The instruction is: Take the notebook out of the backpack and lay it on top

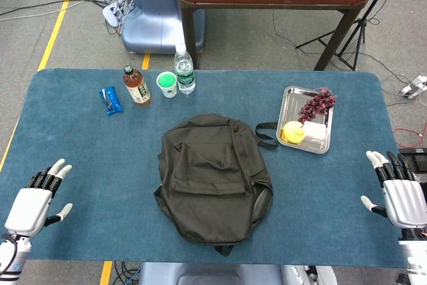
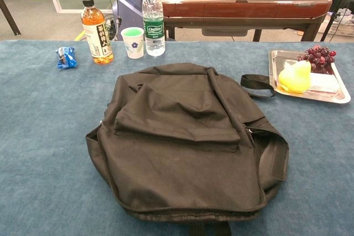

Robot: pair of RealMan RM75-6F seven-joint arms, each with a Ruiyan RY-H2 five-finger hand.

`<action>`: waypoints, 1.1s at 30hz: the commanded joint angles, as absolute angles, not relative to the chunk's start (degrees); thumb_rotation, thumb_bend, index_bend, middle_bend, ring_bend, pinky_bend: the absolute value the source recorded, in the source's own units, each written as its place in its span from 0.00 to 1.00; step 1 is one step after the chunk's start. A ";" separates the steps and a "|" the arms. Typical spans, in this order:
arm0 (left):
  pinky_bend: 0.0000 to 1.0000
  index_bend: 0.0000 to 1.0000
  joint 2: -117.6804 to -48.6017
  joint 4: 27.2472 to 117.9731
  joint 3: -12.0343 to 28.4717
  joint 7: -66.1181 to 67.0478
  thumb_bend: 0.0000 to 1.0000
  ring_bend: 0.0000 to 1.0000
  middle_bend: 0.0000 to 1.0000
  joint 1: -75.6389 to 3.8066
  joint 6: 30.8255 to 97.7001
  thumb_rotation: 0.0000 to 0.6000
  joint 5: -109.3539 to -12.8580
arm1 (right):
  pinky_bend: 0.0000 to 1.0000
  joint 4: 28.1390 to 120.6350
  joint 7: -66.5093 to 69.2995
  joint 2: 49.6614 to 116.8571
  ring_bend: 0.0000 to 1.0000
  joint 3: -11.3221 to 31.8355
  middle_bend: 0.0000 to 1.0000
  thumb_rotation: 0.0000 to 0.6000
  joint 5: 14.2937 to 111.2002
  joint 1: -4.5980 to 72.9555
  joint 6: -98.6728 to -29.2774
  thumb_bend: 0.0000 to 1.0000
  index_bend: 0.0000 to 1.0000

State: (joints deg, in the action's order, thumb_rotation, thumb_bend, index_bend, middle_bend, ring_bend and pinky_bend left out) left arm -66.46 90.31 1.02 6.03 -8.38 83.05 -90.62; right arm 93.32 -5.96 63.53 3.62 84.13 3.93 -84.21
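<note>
My left hand [image 1: 35,201] and right hand [image 1: 399,191] hover above the table's [image 1: 80,145] near corners, fingers spread, holding nothing. Between them the dark backpack [image 1: 213,175] lies flat mid-table, its flap down; I can't see the notebook, and the chest view shows neither hand.

Dark olive-black backpack [image 1: 213,177] [image 2: 185,142], lying flat in the centre of the frame, front pocket upward, strap loop toward the upper right. Notebook not visible.
</note>
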 commanded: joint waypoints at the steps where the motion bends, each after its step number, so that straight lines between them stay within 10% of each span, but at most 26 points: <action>1: 0.15 0.11 -66.64 90.21 0.89 6.04 0.23 0.12 0.06 -8.58 82.86 1.00 -90.82 | 0.02 93.27 -5.77 63.55 0.01 3.67 0.13 1.00 84.02 3.81 -84.34 0.15 0.00; 33: 0.12 0.08 -76.39 80.47 -2.11 -5.31 0.23 0.06 0.04 -23.59 73.80 1.00 -106.04 | 0.02 101.43 -4.85 54.24 0.01 8.18 0.12 1.00 83.52 5.22 -86.96 0.15 0.00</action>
State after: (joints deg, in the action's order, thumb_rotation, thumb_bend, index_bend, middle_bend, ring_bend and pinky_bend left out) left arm -75.54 81.20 -1.80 -4.75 -22.78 74.11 -105.28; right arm 101.48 -4.89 54.20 8.16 83.53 5.25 -86.92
